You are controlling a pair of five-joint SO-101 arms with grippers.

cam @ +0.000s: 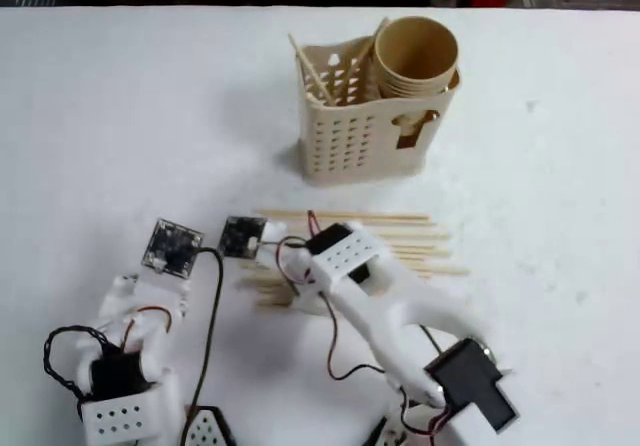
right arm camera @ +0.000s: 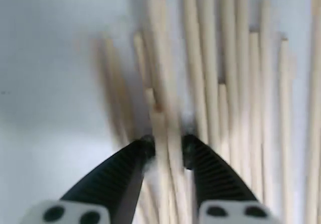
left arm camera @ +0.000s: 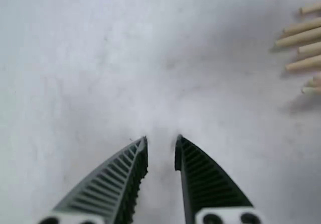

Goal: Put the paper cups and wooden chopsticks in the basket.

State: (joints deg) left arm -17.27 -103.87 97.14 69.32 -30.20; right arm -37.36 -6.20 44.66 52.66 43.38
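A cream slotted basket (cam: 365, 136) stands at the back of the table with stacked paper cups (cam: 417, 54) and a few wooden chopsticks (cam: 318, 74) inside it. More chopsticks (cam: 410, 238) lie in a loose row in front of it. My right gripper (right arm camera: 165, 146) is down at the left end of that row, shut on a couple of chopsticks (right arm camera: 163, 108) between its black fingers. To the left of the pile my left gripper (left arm camera: 160, 148) hangs over bare white table, open by a narrow gap and holding nothing. Chopstick ends (left arm camera: 301, 38) lie off to its side.
The white table (cam: 120, 116) is bare to the left and right of the basket. The right arm (cam: 400, 311) crosses the near middle, and black cables (cam: 210, 326) trail between the two arm bases at the front edge.
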